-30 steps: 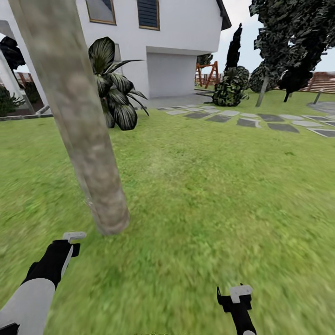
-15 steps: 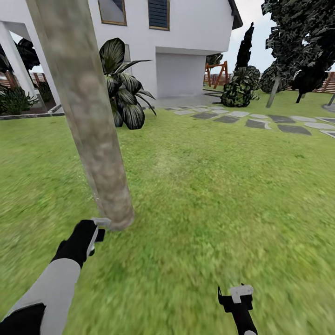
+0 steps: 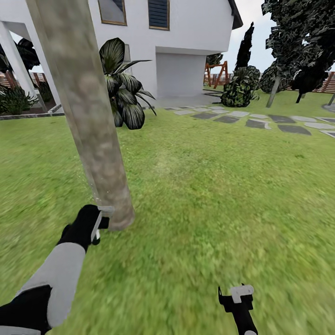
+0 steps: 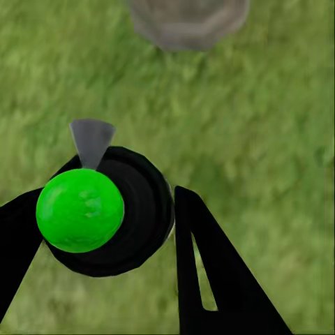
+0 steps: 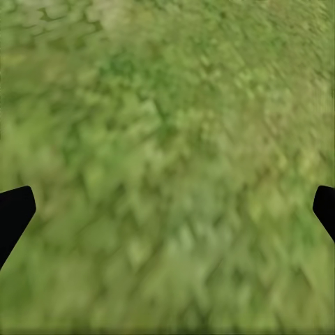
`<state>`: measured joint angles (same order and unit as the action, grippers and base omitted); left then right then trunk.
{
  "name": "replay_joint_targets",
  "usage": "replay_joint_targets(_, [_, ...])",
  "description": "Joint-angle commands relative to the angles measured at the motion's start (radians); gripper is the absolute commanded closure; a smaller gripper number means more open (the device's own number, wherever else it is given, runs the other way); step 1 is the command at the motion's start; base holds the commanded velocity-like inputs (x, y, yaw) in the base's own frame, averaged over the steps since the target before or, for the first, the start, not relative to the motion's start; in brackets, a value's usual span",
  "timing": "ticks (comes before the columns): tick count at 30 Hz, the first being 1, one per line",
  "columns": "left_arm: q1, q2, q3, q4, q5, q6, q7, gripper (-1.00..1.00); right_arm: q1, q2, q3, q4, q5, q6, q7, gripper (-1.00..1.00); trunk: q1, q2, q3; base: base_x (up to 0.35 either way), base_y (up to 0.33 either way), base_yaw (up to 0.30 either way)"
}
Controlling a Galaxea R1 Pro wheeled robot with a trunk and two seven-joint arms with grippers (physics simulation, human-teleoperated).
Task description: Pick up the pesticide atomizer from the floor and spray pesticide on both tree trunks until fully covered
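Here the left gripper (image 3: pixel 103 217) is raised near the base of a thick, mottled grey-beige tree trunk (image 3: pixel 86 111), which leans across the left part of the head view and stands in the blurry green grass lawn (image 3: pixel 209 195). In the left wrist view the black fingers (image 4: pixel 209 279) are closed against a black round-bodied pesticide atomizer with a bright green ball-shaped cap (image 4: pixel 105 209); a small grey cone-shaped nozzle (image 4: pixel 91 143) juts from the body toward the grey foot of the trunk (image 4: pixel 188 21), which lies a little apart across the grass. Low in the head view, the right gripper (image 3: pixel 238 298) hangs over bare lawn well apart from the trunk. Its dark fingertips (image 5: pixel 14 213) sit at the opposite edges of the right wrist view, spread wide with nothing but grass between them. Behind the trunk stand a dark broad-leaved plant (image 3: pixel 122 90) and a white house (image 3: pixel 186 42). Grey stone paving slabs (image 3: pixel 260 122) run across the grass to the right, with dark-foliaged trees (image 3: pixel 302 42) beyond.
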<state>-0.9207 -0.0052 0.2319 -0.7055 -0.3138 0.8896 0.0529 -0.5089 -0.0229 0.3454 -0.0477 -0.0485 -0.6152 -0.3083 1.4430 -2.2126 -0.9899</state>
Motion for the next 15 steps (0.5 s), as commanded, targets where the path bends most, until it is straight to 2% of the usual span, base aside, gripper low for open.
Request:
replay_joint_targets(1, [-0.021, -0.022, 0.002, 0.000, -0.009, 0.004, 0.006, 1.00, 0.000, 0.000, 0.009, 0.000, -0.005, -0.001, -0.004, -1.00, 0.000, 0.000, -0.001, 0.000, 0.000, 0.000])
replay_joint_targets(3, [-0.034, -0.021, 0.005, 0.002, -0.010, 0.005, 0.006, 1.00, 0.000, 0.000, 0.009, 0.000, -0.005, -0.001, -0.005, -1.00, 0.000, 0.000, -0.001, 0.000, 0.000, 0.000])
replay_joint_targets(4, [-0.036, -0.011, 0.009, 0.001, -0.012, 0.006, 0.006, 1.00, 0.000, 0.000, 0.009, 0.000, -0.005, -0.001, -0.005, -1.00, 0.000, 0.000, -0.001, 0.000, 0.000, 0.000])
replay_joint_targets(5, [-0.036, 0.014, 0.010, 0.000, -0.013, 0.007, 0.005, 1.00, 0.000, 0.000, 0.009, 0.000, -0.005, -0.001, -0.005, -1.00, 0.000, 0.000, -0.001, 0.000, 0.000, 0.000])
replay_joint_targets(6, [-0.034, 0.068, 0.012, 0.000, -0.011, 0.008, 0.002, 1.00, 0.000, 0.000, 0.009, 0.000, -0.005, -0.001, -0.005, -1.00, 0.000, 0.000, -0.001, 0.000, 0.000, 0.000])
replay_joint_targets(8, [-0.030, 0.147, 0.013, 0.000, -0.006, 0.018, -0.001, 1.00, 0.000, 0.000, 0.009, 0.000, -0.005, -0.001, -0.005, -1.00, 0.000, 0.000, -0.001, 0.000, 0.000, 0.000])
replay_joint_targets(10, [-0.027, 0.171, 0.005, -0.001, -0.007, 0.023, -0.002, 1.00, 0.000, 0.000, 0.009, 0.000, -0.005, -0.001, -0.005, -1.00, 0.000, 0.000, -0.001, 0.000, 0.000, 0.000])
replay_joint_targets(11, [-0.025, 0.171, 0.003, -0.001, -0.007, 0.024, -0.001, 1.00, 0.000, 0.000, 0.009, 0.000, -0.005, -0.001, -0.004, -1.00, 0.000, 0.000, -0.001, 0.000, 0.000, 0.000])
replay_joint_targets(13, [-0.032, 0.146, 0.002, -0.002, -0.007, 0.025, -0.002, 1.00, 0.000, 0.000, 0.009, 0.000, -0.004, -0.001, -0.004, -1.00, 0.000, 0.000, -0.001, 0.000, 0.000, 0.000])
replay_joint_targets(15, [-0.038, 0.099, 0.001, -0.002, -0.008, 0.033, -0.002, 1.00, 0.000, 0.000, 0.009, 0.000, -0.004, -0.001, -0.004, -1.00, 0.000, 0.000, -0.001, 0.000, 0.000, 0.000])
